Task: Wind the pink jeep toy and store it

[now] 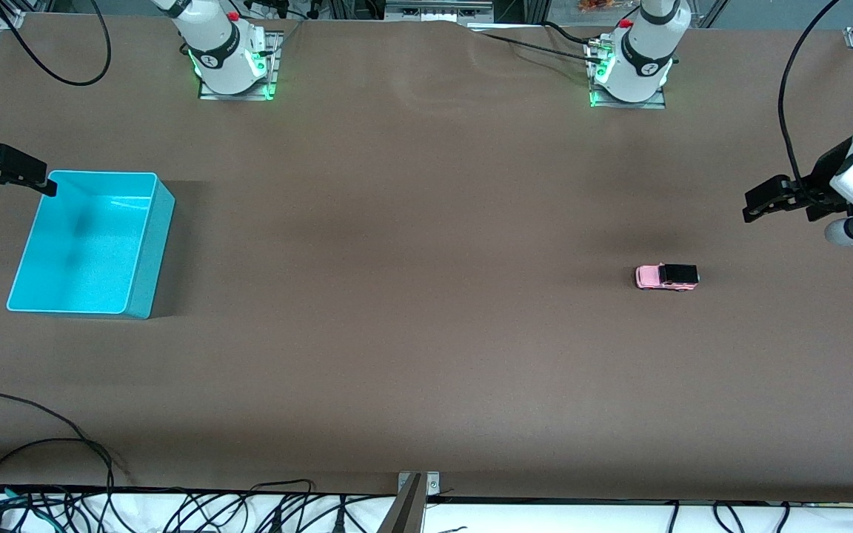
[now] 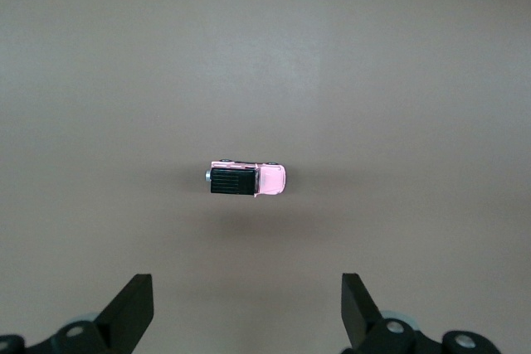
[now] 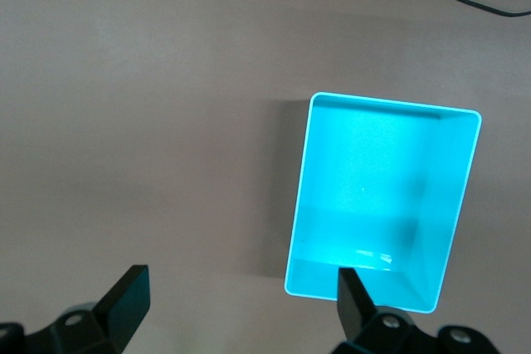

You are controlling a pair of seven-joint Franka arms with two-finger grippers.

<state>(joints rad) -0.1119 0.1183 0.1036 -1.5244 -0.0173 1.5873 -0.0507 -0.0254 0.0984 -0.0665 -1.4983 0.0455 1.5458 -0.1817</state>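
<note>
Pink jeep toy sits on its wheels on the brown counter, toward the left arm's end, with its black roof section pointing toward that end and its pink hood toward the turquoise bin. The bin lies well apart from it, at the right arm's end of the counter, and looks empty, though shadows across its floor make that hard to confirm. The left claw hangs in the air over bare counter near the toy, touching nothing; in the left wrist view its fingers stand spread wide with the toy between and ahead of them. The right claw hovers over the bin's rim, spread wide too and holding nothing, the bin showing below it in the right wrist view.
</note>
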